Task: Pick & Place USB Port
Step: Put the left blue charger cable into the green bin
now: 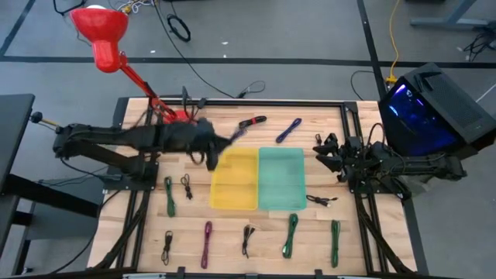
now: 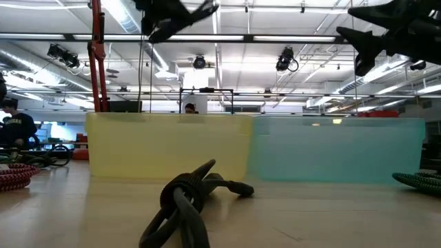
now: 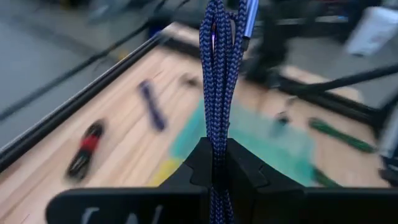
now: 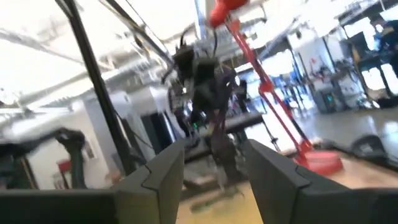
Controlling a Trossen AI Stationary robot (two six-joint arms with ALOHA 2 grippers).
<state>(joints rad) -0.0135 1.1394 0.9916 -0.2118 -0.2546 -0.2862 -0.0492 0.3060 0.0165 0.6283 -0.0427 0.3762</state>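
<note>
Only the left wrist view shows the catch plainly: the left hand (image 3: 217,177) pinches a folded blue braided cable (image 3: 219,87) with a metal plug at its tip. Overhead, that hand (image 1: 215,147) hangs at the yellow bin's (image 1: 235,192) far edge. Beside the teal bin (image 1: 280,186), the right hand (image 1: 325,151) hovers spread, empty.

We are in a robotics lab: a wooden worktop (image 1: 232,225) in a black frame (image 1: 232,101) on grey floor, a red lamp (image 1: 99,31) standing on it, exposed ducts (image 2: 41,55) and ceiling strip lights (image 2: 227,38), and a person (image 2: 15,127) at benches behind.
</note>
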